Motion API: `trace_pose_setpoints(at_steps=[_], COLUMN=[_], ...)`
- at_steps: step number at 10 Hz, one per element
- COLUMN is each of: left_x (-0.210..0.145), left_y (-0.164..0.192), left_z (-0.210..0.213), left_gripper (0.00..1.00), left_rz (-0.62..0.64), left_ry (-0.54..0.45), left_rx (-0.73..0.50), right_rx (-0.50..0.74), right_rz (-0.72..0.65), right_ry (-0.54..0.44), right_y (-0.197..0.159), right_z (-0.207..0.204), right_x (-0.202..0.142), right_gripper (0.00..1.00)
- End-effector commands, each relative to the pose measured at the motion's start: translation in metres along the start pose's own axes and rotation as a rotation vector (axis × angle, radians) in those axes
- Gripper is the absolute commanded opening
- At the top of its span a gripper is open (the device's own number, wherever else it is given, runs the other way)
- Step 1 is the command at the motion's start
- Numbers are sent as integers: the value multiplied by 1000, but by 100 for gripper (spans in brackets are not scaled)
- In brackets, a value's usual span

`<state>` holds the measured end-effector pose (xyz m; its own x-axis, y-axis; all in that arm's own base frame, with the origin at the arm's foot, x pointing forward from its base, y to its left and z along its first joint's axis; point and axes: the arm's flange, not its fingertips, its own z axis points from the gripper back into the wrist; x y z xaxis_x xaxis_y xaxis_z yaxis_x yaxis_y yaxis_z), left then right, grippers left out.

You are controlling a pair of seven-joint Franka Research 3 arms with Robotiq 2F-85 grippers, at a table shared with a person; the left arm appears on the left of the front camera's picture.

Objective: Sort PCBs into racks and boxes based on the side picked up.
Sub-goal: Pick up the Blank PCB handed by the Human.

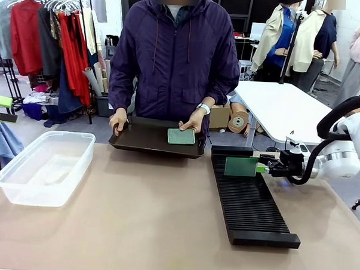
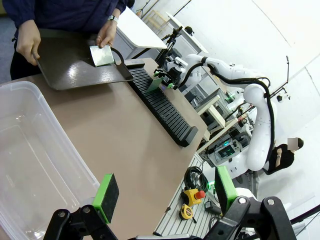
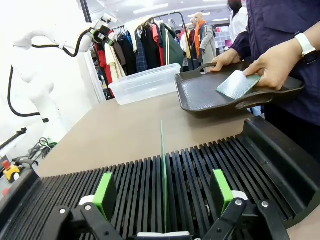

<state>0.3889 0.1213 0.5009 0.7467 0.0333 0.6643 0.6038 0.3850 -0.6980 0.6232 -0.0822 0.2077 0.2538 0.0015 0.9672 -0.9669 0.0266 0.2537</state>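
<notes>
A tan table [image 1: 134,217] runs the width of the room, with the robot's arms reaching in from its left and right ends and a person on the far side.

Closest in, the left gripper [image 2: 165,192] hangs by the near end of the clear box [image 1: 40,194]. Its green-padded fingers [image 2: 106,197] are spread wide with nothing between them. The box sits at the table's left side, and I can't make out any board inside it.

On the right side the long black rack [image 1: 251,210] lies lengthwise, running from the near side of the table towards the person. One PCB [image 1: 241,166] stands upright on its edge in a slot near the rack's far end. The right gripper [image 1: 263,168] comes in from the right at board height. Seen from its wrist, its two pads stand apart on either side of the board's thin edge, and neither one touches it.

Past the rack, the person holds a shallow dark tray [image 1: 144,139] at the far edge of the table. One hand [image 1: 118,120] grips the tray's side. The other hand [image 1: 194,120] holds a second PCB [image 1: 181,136] in its fingers over the tray, pale patterned face up.

Behind the person stand a clothes rail [image 1: 53,34] of red and grey garments and a white table [image 1: 283,106].
</notes>
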Motion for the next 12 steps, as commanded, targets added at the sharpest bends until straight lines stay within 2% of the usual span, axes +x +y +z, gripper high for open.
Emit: trace_pose_setpoints(at_steps=[1, 3, 6, 9, 12], left_x=[0, 0, 0, 0, 0], left_y=[-2, -2, -2, -2, -2], left_z=[0, 0, 0, 0, 0], left_gripper=[100, 100, 100, 100, 100], left_rz=[6, 6, 6, 6, 6], left_ry=[-3, -3, -3, -3, -3], left_rx=[-3, -3, -3, -3, -3], right_rx=[-4, -8, 11, 49, -23], right_rz=[-66, -87, -212, -489, -773], right_ry=[-13, 17, 34, 78, 143], right_y=[13, 26, 64, 114, 152], right_z=[-1, -5, -17, -28, -29], right_x=[31, 55, 90, 126, 150], right_gripper=[100, 100, 100, 100, 100])
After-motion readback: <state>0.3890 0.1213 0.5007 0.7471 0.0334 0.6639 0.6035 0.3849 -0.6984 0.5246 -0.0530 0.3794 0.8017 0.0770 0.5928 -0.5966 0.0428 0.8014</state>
